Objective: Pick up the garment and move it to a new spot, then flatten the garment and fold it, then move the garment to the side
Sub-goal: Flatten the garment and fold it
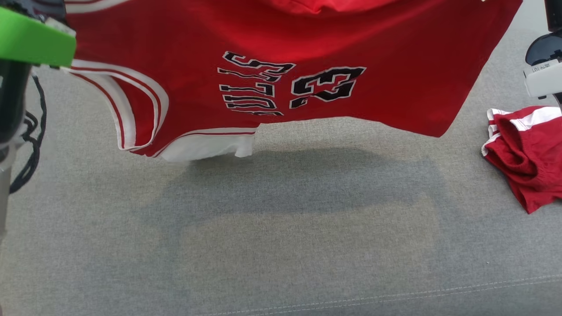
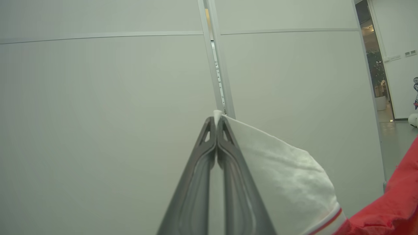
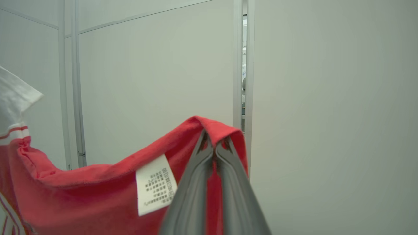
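While the red garment (image 1: pixel 377 66) hangs stretched across the top of the head view, its lower edge stands clear of the grey fabric surface (image 1: pixel 281 254) and throws a broad shadow (image 1: pixel 303 180) on it in the middle of the frame. Black lettering outlined in white sits sideways at the centre of the cloth. At the lower left of the garment there is a white sleeve (image 1: pixel 206 147) and a curved band of white and red trim.

In the left wrist view, the left gripper (image 2: pixel 216 121) rises from the bottom centre with its two dark fingers pressed together, and a tip of the white sleeve is pinched between them. The white cloth falls away toward the lower right of that frame, where the red body begins.

In the right wrist view, the right gripper (image 3: pixel 214 143) has its fingers closed on a fold of the red fabric, which drapes over the tips. A white care label (image 3: pixel 156 184) is sewn just to the left of the fingers. Pale wall panels (image 3: pixel 156 75) stand behind.

A second, crumpled red and white cloth (image 1: pixel 527 153) lies on the grey surface at the right edge of the head view, well apart from the hanging one. A green piece (image 1: pixel 30 41) and a black cable (image 1: pixel 30 145) show at the left edge.
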